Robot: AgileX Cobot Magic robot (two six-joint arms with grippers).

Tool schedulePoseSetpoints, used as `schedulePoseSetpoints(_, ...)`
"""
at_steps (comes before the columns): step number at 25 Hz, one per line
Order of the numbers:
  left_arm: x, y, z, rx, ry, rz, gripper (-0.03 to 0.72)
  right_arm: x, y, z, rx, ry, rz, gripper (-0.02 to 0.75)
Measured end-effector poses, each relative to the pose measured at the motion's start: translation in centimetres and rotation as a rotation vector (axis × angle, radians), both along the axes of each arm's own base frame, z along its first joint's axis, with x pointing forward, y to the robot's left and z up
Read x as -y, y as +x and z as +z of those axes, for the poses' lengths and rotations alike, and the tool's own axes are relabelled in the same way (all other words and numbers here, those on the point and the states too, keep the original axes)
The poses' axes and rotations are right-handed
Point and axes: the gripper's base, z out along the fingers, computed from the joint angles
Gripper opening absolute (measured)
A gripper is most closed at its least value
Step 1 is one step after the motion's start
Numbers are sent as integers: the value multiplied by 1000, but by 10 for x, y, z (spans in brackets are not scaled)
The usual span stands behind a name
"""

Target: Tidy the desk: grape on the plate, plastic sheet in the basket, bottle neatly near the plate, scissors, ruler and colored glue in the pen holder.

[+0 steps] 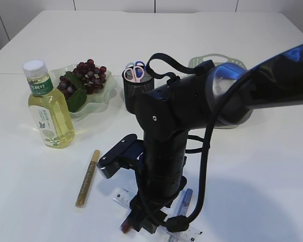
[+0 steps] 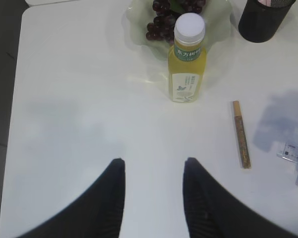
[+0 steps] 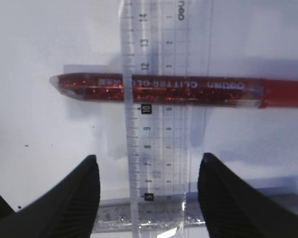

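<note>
We see a clear ruler (image 3: 159, 99), thin, stiff, slick, lying flat on the white tabletop (image 3: 39, 49) across a red glitter glue pen (image 3: 188, 90). Its long axis runs between the right claw (image 3: 148, 193), whose jaws stand apart. We judge its long edges the best hold.

Ext cam looks down at a slant from near edge of table (image 1: 262, 166). L wrist cam high, faces far side; both share bottle (image 1: 47, 106). R wrist cam v. close, straight down on ruler (image 3: 159, 114).
</note>
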Motion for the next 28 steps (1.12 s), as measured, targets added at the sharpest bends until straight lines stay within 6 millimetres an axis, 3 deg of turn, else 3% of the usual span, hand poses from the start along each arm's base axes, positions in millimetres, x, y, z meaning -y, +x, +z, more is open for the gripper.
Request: schedulePoseSetpoints(28, 0, 0, 0, 0, 0, 0, 280, 0, 0, -7, -35, -32, 5, 489)
